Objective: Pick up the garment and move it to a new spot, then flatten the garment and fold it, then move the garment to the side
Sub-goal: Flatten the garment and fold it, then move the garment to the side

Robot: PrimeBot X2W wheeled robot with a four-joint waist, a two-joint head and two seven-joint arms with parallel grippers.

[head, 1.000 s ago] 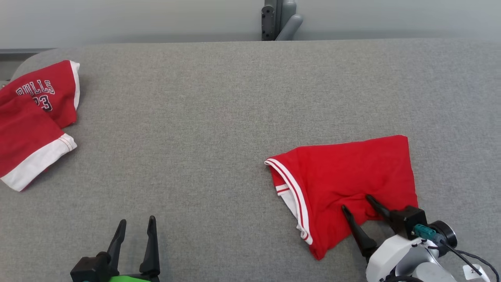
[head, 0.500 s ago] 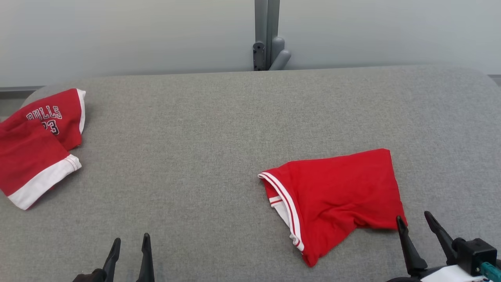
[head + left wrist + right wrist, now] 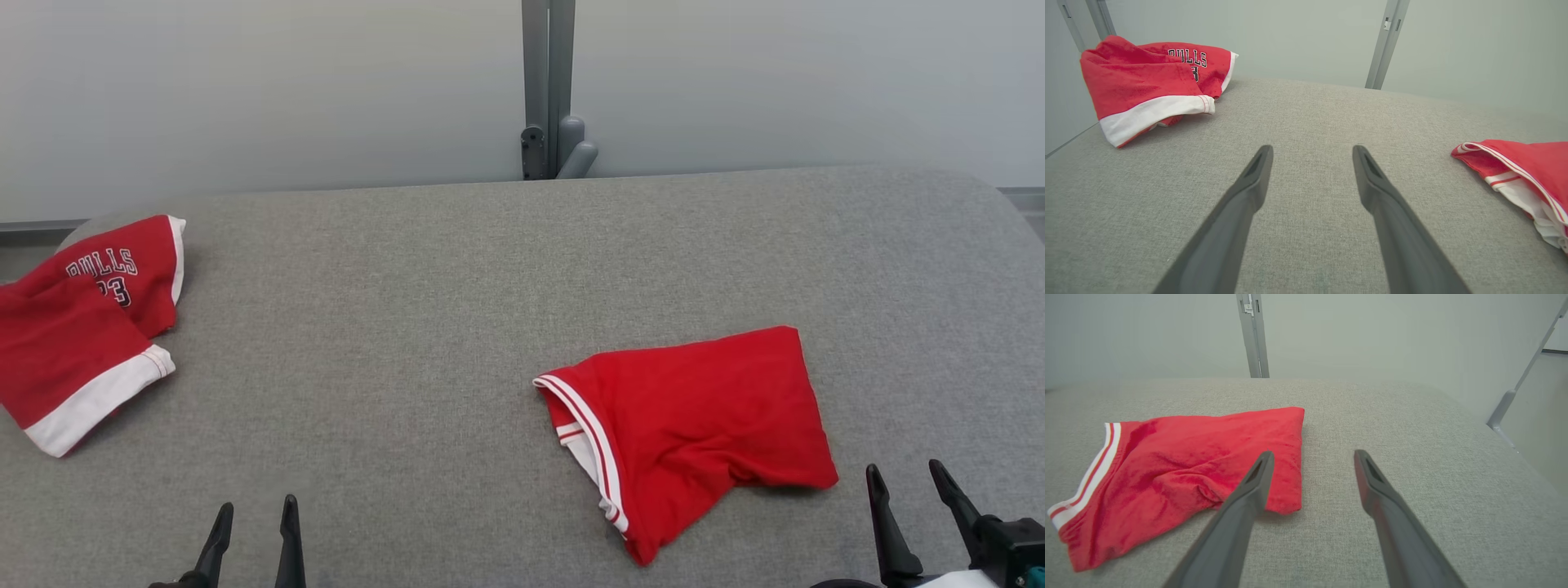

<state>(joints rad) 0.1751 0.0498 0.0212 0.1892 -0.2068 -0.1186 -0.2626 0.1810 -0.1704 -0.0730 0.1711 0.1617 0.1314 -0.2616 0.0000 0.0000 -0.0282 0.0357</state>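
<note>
Red folded garment [image 3: 694,416] lies near the open, empty right pincer [image 3: 904,467]; left pincer [image 3: 255,502] likewise. Next, probably: grip its edge, move it aside.

garment [image 3: 1535,159] — right part cut off in left wrist view

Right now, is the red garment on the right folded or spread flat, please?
Folded: the red garment lies compact and doubled over, its striped hem layers stacked at one end, and it is somewhat rumpled.

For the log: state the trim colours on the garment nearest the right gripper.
White with red stripes; trim shows best in head view.
</note>
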